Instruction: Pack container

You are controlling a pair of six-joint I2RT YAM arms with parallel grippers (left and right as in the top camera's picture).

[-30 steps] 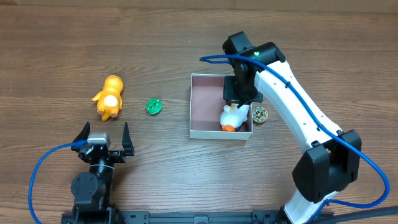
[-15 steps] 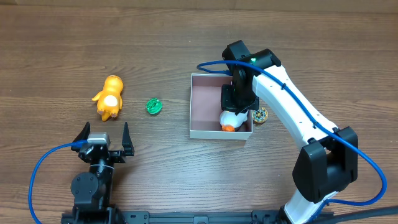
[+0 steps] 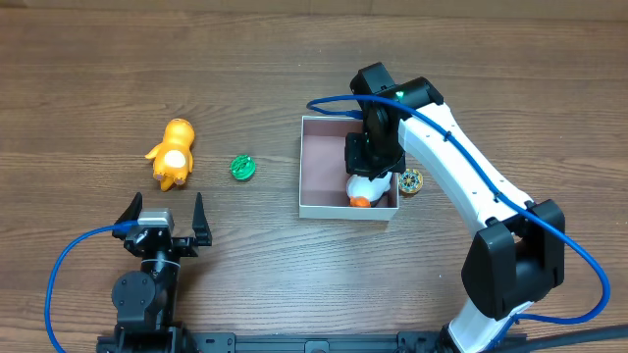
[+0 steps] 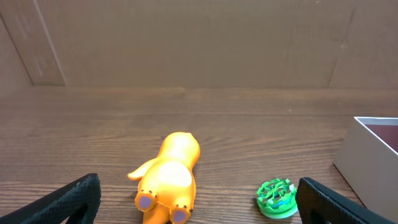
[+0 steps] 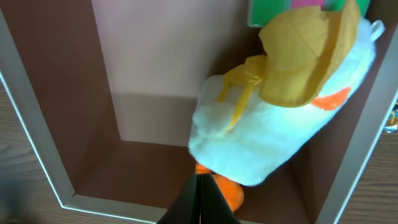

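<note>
wood-grain table [image 3: 88,59] before a plain brown wall [image 4: 186,37].

One container [image 3: 322,162], two figures [image 3: 174,154] [image 3: 365,186], two discs [image 3: 242,168] [image 3: 410,180]

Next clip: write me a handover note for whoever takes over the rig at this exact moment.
Left gripper: open, empty, parked near the front of the table.
Right gripper: shut, low over the container, at the white duck plush; whether it pinches the plush is unclear.
Done: the plush is inside the container, against its right wall.
Left: orange toy and green disc lie on the table left of the container; a patterned disc lies just outside its right wall.
</note>
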